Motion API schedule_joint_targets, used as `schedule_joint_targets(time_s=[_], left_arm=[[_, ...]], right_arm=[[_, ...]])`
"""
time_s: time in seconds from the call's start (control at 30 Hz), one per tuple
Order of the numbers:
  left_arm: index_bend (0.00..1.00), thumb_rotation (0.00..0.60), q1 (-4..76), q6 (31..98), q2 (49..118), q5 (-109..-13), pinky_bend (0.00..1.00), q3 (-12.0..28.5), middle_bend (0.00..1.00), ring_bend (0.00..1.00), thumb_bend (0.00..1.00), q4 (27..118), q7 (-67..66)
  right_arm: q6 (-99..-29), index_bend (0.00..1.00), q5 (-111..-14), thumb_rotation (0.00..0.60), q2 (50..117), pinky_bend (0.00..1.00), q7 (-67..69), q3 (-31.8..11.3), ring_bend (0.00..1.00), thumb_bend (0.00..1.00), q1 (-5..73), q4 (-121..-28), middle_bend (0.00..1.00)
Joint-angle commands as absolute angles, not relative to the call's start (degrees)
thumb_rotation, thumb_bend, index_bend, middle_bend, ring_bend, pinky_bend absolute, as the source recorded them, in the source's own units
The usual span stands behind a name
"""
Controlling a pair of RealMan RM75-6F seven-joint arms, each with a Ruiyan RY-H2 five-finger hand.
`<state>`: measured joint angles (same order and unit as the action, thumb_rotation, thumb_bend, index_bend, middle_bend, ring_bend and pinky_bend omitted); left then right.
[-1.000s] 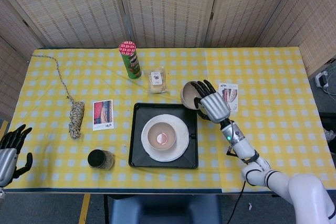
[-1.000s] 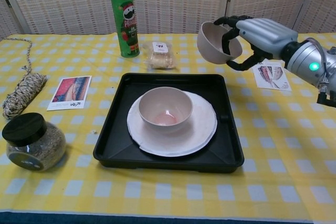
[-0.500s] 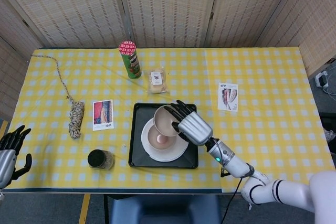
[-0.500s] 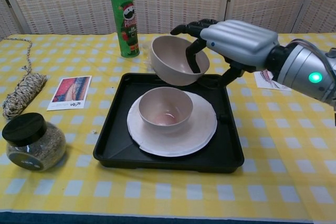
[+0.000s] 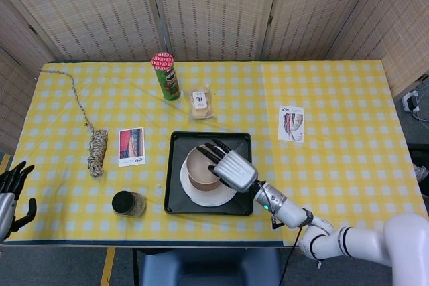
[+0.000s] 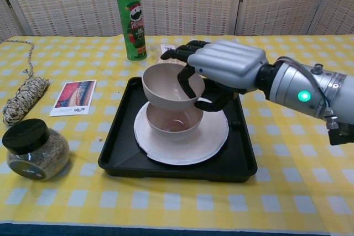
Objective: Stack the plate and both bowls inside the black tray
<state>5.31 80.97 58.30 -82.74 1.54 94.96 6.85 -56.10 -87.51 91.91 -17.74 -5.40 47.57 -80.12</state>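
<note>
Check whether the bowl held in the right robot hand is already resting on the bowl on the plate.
Not yet. In the chest view the held bowl overlaps the lower bowl's rim, but is still too high to be seated; the right robot hand blocks the head view.

We see bright, even light from overhead, with no deep shade around the black tray (image 6: pixel 119 150). Its rim carries soft highlights, and the right hand (image 6: pixel 224 70) above it shows pale glare on its metal shell. Shadows beside the tray are faint and short. Both views are sharp, with no motion blur.
</note>
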Motion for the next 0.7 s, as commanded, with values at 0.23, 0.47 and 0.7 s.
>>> schedule_joint_targets(time_s=[0.23, 0.47, 0.7], left_arm=[[0.00, 0.600, 5.29, 81.02, 58.46, -83.34, 0.00, 1.33, 0.00, 0.00, 0.65, 95.29, 6.21], [0.00, 0.600, 5.03, 81.54, 58.29, -83.38, 0.00, 1.46, 0.00, 0.00, 0.65, 95.32, 6.45], [0.00, 0.600, 4.75, 82.22, 57.97, -84.16, 0.00, 1.34, 0.00, 0.00, 0.65, 95.39, 7.21]], right_arm=[[-55.71, 0.69, -88.02, 0.600, 93.03, 0.00, -16.78, -4.51, 0.00, 0.43, 47.53, -78.42, 0.06], [-55.03, 0.69, -87.70, 0.600, 93.52, 0.00, -17.59, -4.19, 0.00, 0.43, 47.52, -77.94, 0.06], [-54.35, 0.69, -87.15, 0.600, 94.50, 0.00, -18.52, -4.31, 0.00, 0.43, 47.72, -77.29, 0.06]])
